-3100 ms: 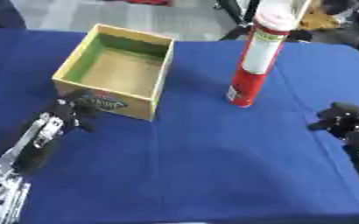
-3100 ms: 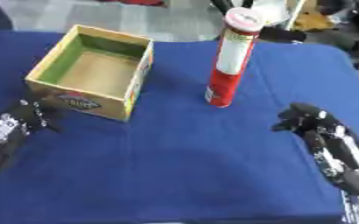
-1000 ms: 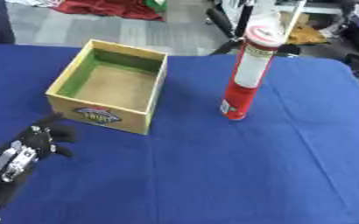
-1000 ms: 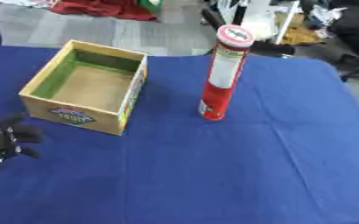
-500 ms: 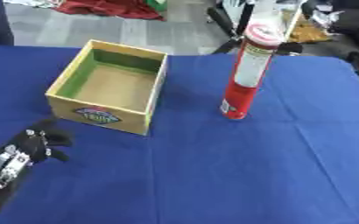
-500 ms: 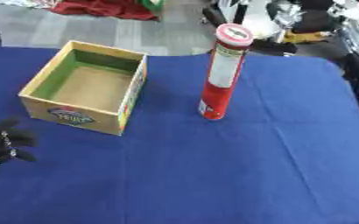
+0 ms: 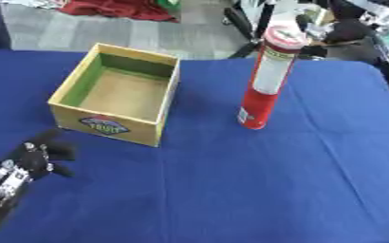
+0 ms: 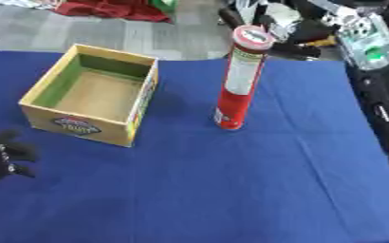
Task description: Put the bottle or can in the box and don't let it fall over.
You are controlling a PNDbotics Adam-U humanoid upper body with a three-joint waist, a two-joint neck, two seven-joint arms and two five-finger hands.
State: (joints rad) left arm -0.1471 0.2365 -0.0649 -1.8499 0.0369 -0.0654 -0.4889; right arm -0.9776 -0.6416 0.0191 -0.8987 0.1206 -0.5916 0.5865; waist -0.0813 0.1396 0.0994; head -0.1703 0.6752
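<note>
Nearest me: my left hand (image 7: 32, 163) sits low at the left edge of the table, hovering above the blue cloth (image 7: 231, 190). Fingers look loosely spread and relaxed, nothing in them, pointing up toward the box. Forearm w/ silver joints runs off the bottom left corner. In the right eye view only the fingers and part of the hand show at the left edge.

My right hand: raised at the upper right edge of the view.

Mid-table, just beyond the left hand but apart from it: the box (image 7: 115, 127), open top, yellow/tan outside w/ a fruit label on the near wall, green inner walls, brown floor. Nothing inside it. It sits a bit askew to the table edge.

To the right of the box, well apart from it: the can (image 8: 237, 80), a tall slim tube, red at the bottom, white band in the middle, red-rimmed cap on top. It stands upright on the cloth, leaning-looking only from the camera angle. Nothing touches it. So the can is outside the box, on the table.

Far: past the table edge, grey floor, a red heap of fabric (image 7: 115, 9) at upper left, and dark clutter of equipment (image 8: 347, 33) at upper right, too jumbled to make out.
</note>
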